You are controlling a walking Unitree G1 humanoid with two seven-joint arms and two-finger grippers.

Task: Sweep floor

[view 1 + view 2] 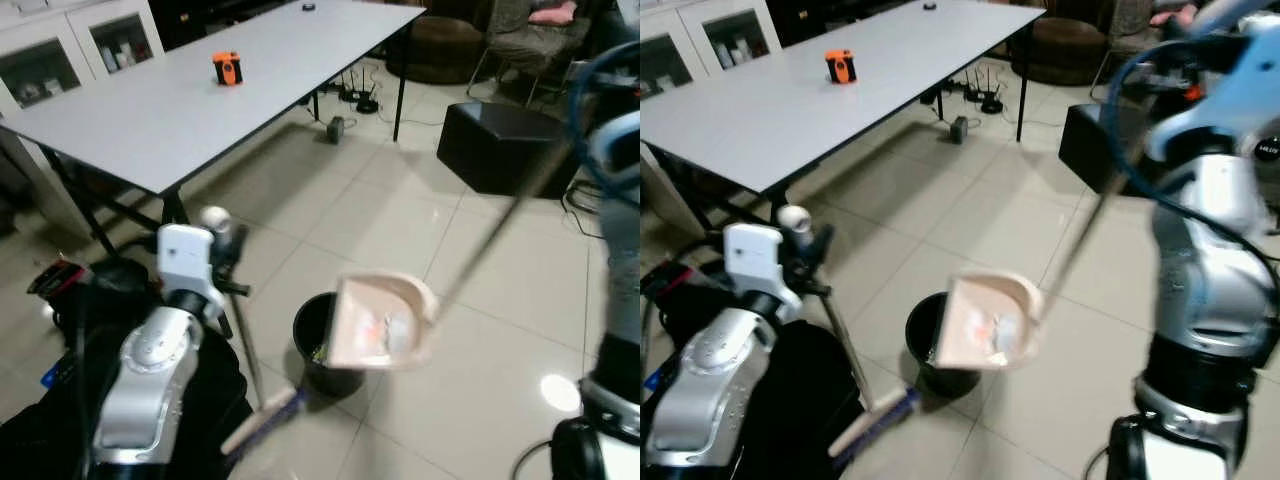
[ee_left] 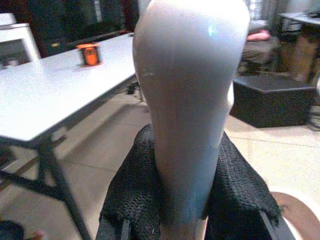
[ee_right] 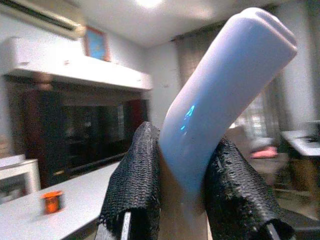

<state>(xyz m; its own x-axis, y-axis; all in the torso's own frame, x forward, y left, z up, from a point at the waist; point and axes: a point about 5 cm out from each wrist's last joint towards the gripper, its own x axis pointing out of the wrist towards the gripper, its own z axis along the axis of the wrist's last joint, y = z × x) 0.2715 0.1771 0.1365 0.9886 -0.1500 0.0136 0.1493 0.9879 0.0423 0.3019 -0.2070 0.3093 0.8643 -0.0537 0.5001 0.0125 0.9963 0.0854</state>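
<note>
The pale pink plastic dustpan [image 1: 380, 322] hangs tilted over the round black waste bin [image 1: 318, 345] on the beige tiled floor [image 1: 400, 215], its open mouth just above the bin's rim. Small bits of light and orange debris lie inside the pan. Inside the bin a little greenish scrap shows near the rim; the rest of its inside is too dark to read.

The dustpan's long thin handle [image 1: 490, 240] runs up toward the robot's right side. In the right wrist view the right pincer [image 3: 187, 200] is clenched on the pale blue rounded handle end [image 3: 225, 95], both black mesh-covered fingers [image 3: 132, 185] pressed against it.

The left pincer [image 2: 182, 200] grasps the white rounded broom handle top [image 2: 190, 85], its fingers closed on either side. In the left eye view the thin broom shaft [image 1: 245, 350] drops from the left arm to the broom head [image 1: 265, 420], which rests on the floor just beside the bin, on the robot's side of it.

Beyond stands the long grey tabletop [image 1: 200, 90] on black legs, with a small orange and black object [image 1: 228, 67] on it. A black box-shaped stool [image 1: 500, 145] sits on the floor to the right.
</note>
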